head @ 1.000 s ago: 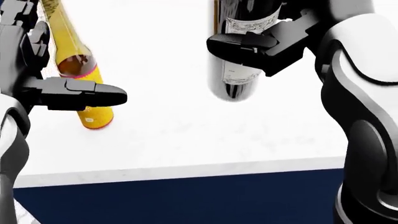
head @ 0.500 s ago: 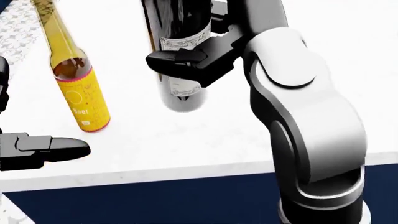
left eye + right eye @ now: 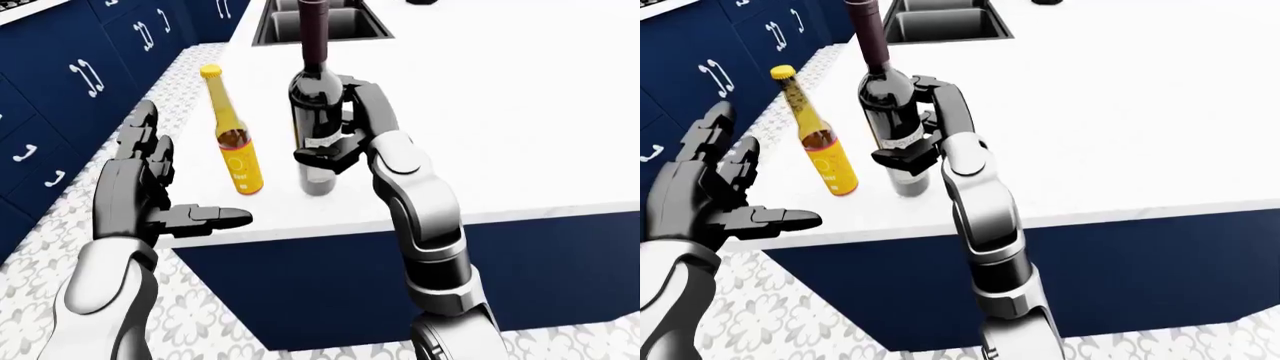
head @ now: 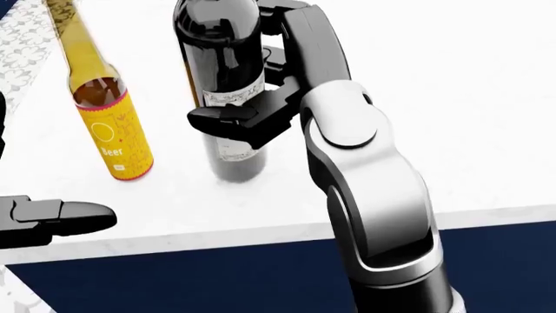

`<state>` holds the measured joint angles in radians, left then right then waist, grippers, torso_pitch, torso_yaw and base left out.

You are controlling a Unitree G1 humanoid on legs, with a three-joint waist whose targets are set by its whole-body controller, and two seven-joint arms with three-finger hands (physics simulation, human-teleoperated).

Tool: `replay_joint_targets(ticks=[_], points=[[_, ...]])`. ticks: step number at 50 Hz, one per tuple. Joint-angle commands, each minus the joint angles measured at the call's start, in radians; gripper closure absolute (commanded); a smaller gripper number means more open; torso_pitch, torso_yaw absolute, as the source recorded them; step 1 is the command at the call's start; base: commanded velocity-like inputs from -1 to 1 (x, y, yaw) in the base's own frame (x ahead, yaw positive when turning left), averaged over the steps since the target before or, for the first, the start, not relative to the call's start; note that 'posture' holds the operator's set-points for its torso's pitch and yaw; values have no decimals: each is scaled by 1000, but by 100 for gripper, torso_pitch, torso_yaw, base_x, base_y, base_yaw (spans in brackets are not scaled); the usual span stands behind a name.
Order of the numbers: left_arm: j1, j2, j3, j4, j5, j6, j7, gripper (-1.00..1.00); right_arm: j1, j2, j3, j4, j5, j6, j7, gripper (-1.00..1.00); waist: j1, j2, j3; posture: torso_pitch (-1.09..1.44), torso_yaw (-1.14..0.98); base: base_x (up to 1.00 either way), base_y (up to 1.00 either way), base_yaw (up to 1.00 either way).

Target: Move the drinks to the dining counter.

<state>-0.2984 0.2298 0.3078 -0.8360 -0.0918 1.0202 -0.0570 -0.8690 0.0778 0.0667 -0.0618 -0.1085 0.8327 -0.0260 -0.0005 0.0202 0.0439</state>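
So I'm at a white counter (image 3: pixel 520 127) with navy panels below its near edge, patterned grey floor tiles (image 3: pixel 200 330) underneath, and navy cabinets (image 3: pixel 60 67) running up the left of the left-eye view. A sink (image 3: pixel 330 22) is sunk into the counter at the top. My right hand (image 3: pixel 345 139) has its fingers wrapped round the dark wine bottle (image 3: pixel 318 105), which is upright with its base on or just over the counter, can't tell which. The yellow beer bottle (image 3: pixel 236 146) stands just left of it, close to the counter's left edge, nothing touching it. My left hand (image 3: pixel 160 195) is spread open and empty, off the counter's corner. Loads of bare counter to the right.
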Motion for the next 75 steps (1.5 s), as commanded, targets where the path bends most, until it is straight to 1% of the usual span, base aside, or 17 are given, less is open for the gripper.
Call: replay_joint_targets(ticks=[1,10,14,17,18,19,20,24,25,27,31,32,34,47,60,73,75], points=[[-20,10,8,-25,1,-34,3,-100,-46,-2,-10,-62,2,-76,-4,100,0,6,-33,0,0,0,0,0],[-27,11,6,-23,-2,-34,8,-100,-41,-4,-13,-63,2,-73,-3,98,0,5,-35,0,0,0,0,0],[-32,11,2,-25,-3,-30,12,-100,-40,-8,-14,-59,2,-77,0,73,0,5,-35,0,0,0,0,0],[-31,11,-1,-25,-2,-31,14,-100,-38,-8,-14,-63,2,-73,2,67,0,5,-35,0,0,0,0,0],[-28,10,-2,-27,-1,-32,13,-100,-36,-8,-12,-66,0,-71,2,47,0,5,-35,0,0,0,0,0],[-26,10,-3,-23,0,-36,13,-100,-35,-9,-12,-66,-1,-73,3,46,0,5,-35,0,0,0,0,0],[-25,10,-3,-24,0,-36,13,-100,-32,-8,-11,-67,-2,-74,3,31,0,5,-35,0,0,0,0,0],[-21,9,0,-25,0,-38,11,-100,-28,-6,-11,-65,-4,-77,3,3,-1,5,-35,0,0,0,0,0],[-19,9,-1,-24,1,-39,11,-100,-27,-6,-11,-63,-4,-80,3,-21,-1,5,-35,0,0,0,0,0],[-20,8,-3,-25,2,-39,11,-100,-26,-5,-12,-64,-5,-80,2,-40,0,5,-35,0,0,0,0,0],[-14,5,-5,-15,7,-53,11,-100,-21,-7,-13,-57,-4,-91,3,-52,0,5,-35,0,0,0,0,0],[-17,6,-2,-24,5,-42,10,-100,-20,-6,-13,-60,-4,-88,3,-71,0,5,-35,0,0,0,0,0],[-17,4,-2,-13,6,-54,11,-100,-20,-6,-14,-53,-2,-96,4,-79,-1,5,-37,0,0,0,0,0],[-17,6,6,-20,-2,-48,13,-100,-17,-9,-15,-60,-2,-93,5,-83,-1,6,-37,0,0,0,0,0],[-34,15,17,-38,-15,-17,17,-100,25,-62,-51,-149,24,-50,16,-100,1,2,-38,0,0,0,0,0],[-59,38,46,-121,-63,76,25,-100,153,-157,-106,-487,71,156,48,-100,4,-6,-31,0,0,0,0,0],[-48,36,50,-136,-67,79,21,-100,184,-166,-111,-555,81,188,47,-100,0,-1,-55,0,0,-34,0,0]])
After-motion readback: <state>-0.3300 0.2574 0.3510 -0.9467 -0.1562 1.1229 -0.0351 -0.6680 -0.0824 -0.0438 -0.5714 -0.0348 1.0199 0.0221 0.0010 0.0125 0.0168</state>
